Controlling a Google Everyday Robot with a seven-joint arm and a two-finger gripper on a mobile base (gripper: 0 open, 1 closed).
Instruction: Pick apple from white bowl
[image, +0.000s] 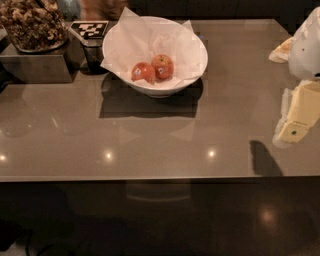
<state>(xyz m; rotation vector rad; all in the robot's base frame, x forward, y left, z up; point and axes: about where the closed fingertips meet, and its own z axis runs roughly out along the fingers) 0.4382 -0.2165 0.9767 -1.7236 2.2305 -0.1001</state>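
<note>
The white bowl (192, 65), lined with crumpled white paper, stands at the back middle of the table. Two apples lie in it side by side, touching. The apple (163, 65) is the right one, lighter orange-red with a small pale sticker. A deeper red stickered apple (143, 73) lies to its left. My gripper (299, 116), pale yellow under a white arm housing (307, 45), hangs at the right edge of the view above the table, well to the right of the bowl and apart from it. It holds nothing that I can see.
A dark tray of brown snacks (32, 25) sits on a raised metal stand (35, 65) at the back left. A black-and-white marker tag (90, 29) stands on a dark holder next to the bowl. The table's front edge (160, 177) runs across the lower middle.
</note>
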